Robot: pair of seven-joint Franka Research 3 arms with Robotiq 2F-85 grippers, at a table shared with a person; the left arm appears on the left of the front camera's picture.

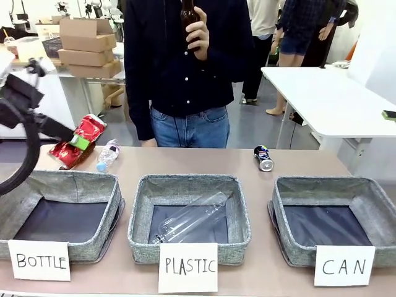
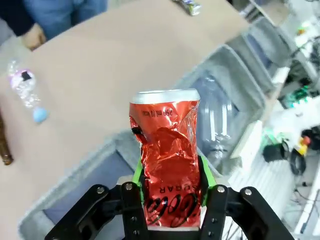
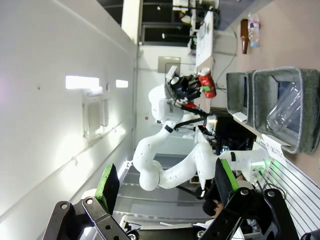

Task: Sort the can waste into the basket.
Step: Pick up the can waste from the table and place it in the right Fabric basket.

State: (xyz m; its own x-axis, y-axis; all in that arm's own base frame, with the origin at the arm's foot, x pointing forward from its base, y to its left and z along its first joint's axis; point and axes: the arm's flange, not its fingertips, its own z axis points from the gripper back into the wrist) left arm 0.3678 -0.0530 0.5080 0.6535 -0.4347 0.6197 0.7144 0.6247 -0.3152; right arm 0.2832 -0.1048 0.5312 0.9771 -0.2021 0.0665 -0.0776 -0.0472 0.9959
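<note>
At the table's (image 1: 204,162) far left corner, the left arm comes in from the side with the left hand (image 1: 79,143) raised above the surface and clenched on the red can (image 1: 91,128). The can hangs tilted, near the far rim of the grey bin carded BOTTLE (image 1: 68,179). The left wrist view shows this can close up: shiny red, badly dented and creased, its silver rim pointing away, with green pads (image 2: 206,175) pressing both sides of its lower half. The dark blue can (image 1: 264,158) lies on its side on the table, behind and apart from the basket (image 1: 334,185) whose white card (image 1: 344,266) reads CAN. In the right wrist view, the right hand (image 3: 167,182) is released, fingers wide apart, aimed along a white wall (image 3: 55,100), with the left arm and its red can farther off.
</note>
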